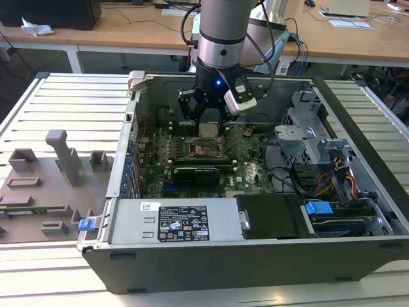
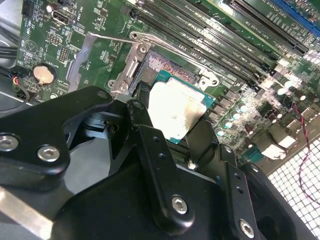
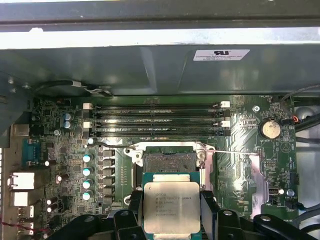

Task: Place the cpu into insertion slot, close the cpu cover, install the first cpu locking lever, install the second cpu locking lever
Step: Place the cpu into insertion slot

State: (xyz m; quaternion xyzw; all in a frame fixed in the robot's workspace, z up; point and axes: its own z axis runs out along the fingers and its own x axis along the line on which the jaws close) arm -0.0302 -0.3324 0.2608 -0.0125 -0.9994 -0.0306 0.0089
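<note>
In the exterior view, the gripper (image 1: pixel 208 125) hangs inside the open computer case (image 1: pixel 358 256). Its fingers hold the cpu (image 1: pixel 208 131) just above the insertion slot (image 1: pixel 206 151). In both wrist views, the fingers (image 2: pixel 141 107) (image 3: pixel 135 200) clamp opposite edges of the cpu (image 2: pixel 175 111) (image 3: pixel 171 206), which is beside the bare slot.

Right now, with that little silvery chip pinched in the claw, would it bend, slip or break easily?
The cpu looks like a flat plate with a metal top, so it is probably stiff, not floppy. Only its thin edges sit between the gripper's fingers, so it might slip if bumped. It looks small and thin, so it is probably light.
</note>
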